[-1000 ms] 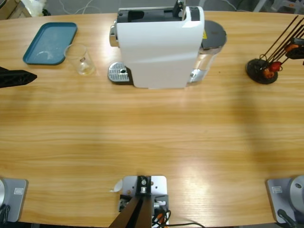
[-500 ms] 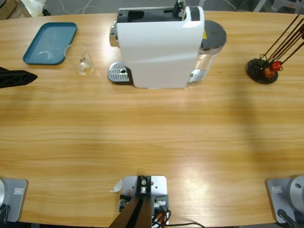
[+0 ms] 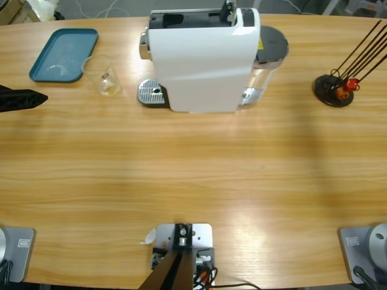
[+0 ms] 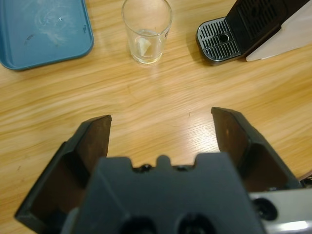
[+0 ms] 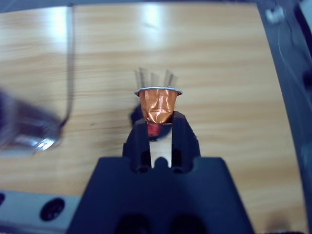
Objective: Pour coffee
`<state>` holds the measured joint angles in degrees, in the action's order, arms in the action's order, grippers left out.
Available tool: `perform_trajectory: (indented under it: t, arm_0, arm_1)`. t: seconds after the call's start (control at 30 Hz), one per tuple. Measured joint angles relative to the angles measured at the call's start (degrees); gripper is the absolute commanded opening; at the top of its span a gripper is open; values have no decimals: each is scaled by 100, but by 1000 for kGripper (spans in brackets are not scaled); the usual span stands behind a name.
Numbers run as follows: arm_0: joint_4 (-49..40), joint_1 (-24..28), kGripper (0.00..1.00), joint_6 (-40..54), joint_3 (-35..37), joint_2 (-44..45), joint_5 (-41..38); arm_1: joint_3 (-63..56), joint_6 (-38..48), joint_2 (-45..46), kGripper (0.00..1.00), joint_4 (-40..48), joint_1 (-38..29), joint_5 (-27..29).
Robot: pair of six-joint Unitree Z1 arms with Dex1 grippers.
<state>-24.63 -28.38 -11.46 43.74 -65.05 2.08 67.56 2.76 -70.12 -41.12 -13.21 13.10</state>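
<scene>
Wood-grain bench point(image 3: 193, 169) lies under both arms. Left fingers point(image 4: 161, 131) are spread wide and empty; beyond them stands an empty glass point(image 4: 146, 30) with no coffee in it, flanked by a blue tray point(image 4: 44, 31) and the drip grate point(image 4: 219, 40). Right fingers point(image 5: 157, 127) are clenched on a copper capsule point(image 5: 158, 105).

Clear glass point(image 4: 146, 30), crinkled foil capsule point(image 5: 158, 105)

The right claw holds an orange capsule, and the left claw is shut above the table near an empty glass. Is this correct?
Not quite: the left claw is open, its jaws spread wide, as the left wrist view shows. The right claw does hold the orange capsule, and the empty glass stands ahead of the left claw.
</scene>
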Motion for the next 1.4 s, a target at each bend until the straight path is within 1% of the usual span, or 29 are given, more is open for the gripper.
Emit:
perform_trajectory:
  t: [0.07,0.13,0.23,0.33,0.4,0.47,0.57,0.73,1.03,1.2,1.4]
  arm_0:
    - [4,0,890,0,-5,-13,-13]
    - [12,0,890,0,-12,-41,-15]
    - [24,-3,890,0,-18,-84,-16]
    - [33,-7,890,0,-20,-97,-16]
    - [38,-8,890,0,-20,-98,-16]
    - [40,-8,890,0,-20,-98,-16]
    - [42,-8,890,0,-20,-98,-17]
    - [43,-9,890,0,-20,-108,-23]
    - [44,-11,890,0,-20,-112,-28]
    - [47,-13,890,0,-20,-121,-28]
    - [59,-13,891,0,-20,-133,-28]
  arm_1:
    - [12,-837,179,0,-28,-786,-147]
    - [12,-1613,346,0,-136,-1810,-200]
    - [22,-2243,554,0,-428,-3056,-206]
    - [101,-2525,631,0,-695,-3905,-234]
    - [220,-2740,639,0,-772,-4296,-338]
    - [359,-2939,598,0,-802,-4543,-494]
    - [727,-3310,283,0,-812,-4717,-708]
    - [1475,-3927,-579,0,-809,-4780,-991]
    - [2781,-4642,-2389,0,-778,-4783,-1048]
    - [3531,-4831,-3120,0,-765,-4503,-1061]
    - [4152,-5013,-3585,0,-905,-4101,-1060]
